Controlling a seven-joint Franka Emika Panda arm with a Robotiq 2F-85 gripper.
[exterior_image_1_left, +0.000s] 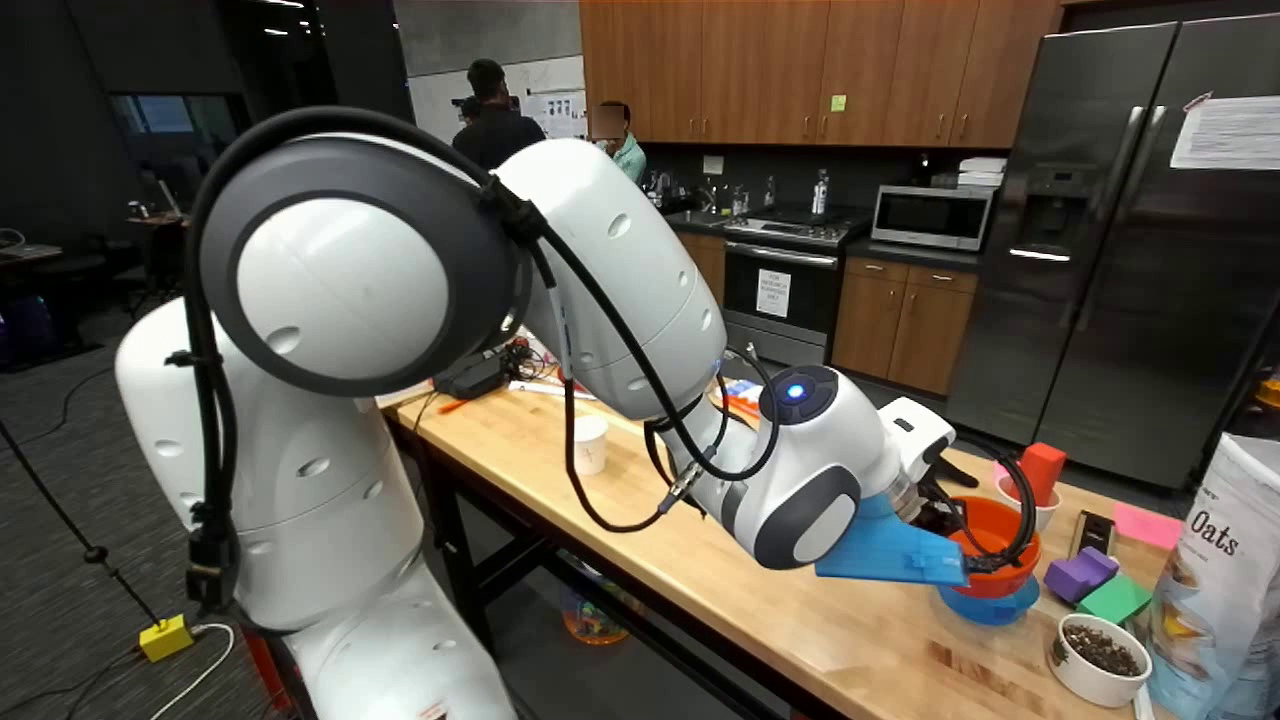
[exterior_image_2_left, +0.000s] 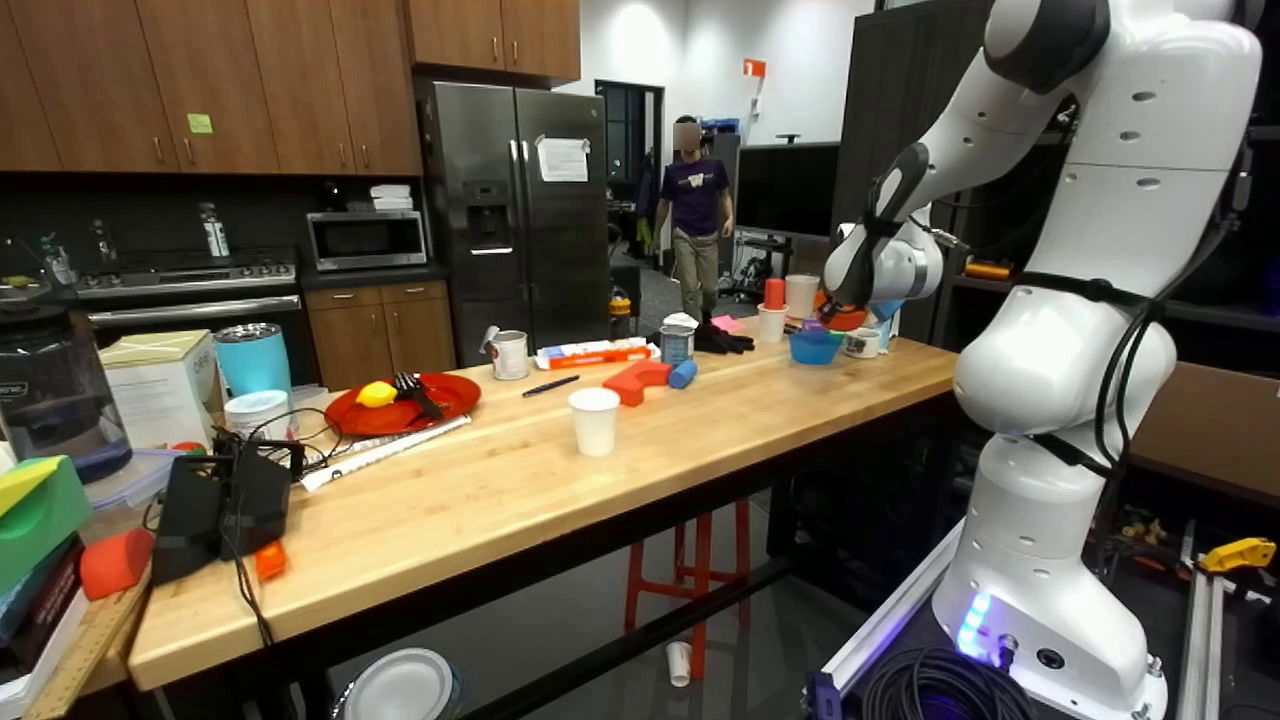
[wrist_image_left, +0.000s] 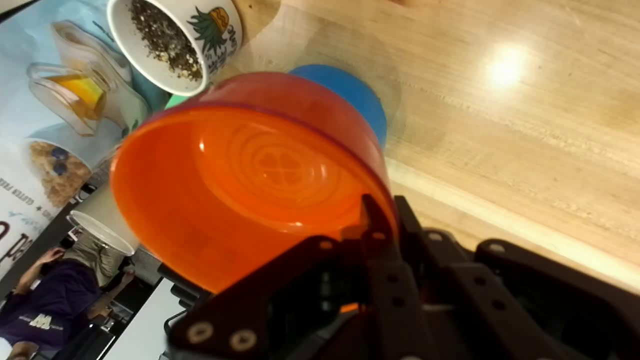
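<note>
My gripper is shut on the rim of an orange bowl; one finger is inside the bowl and one outside. The orange bowl has nothing in it. In an exterior view the orange bowl sits just above a blue bowl, and it looks tilted. Whether the two bowls touch I cannot tell. Much of the blue bowl is hidden behind the orange one in the wrist view. A white pineapple-print bowl of dark, crumbly stuff stands close by. In an exterior view the fingers are hidden by the wrist and cable.
Beside the bowls stand a purple block, a green block, an oats bag and a red block in a white cup. Farther along the table are a paper cup, a red arch block and a red plate.
</note>
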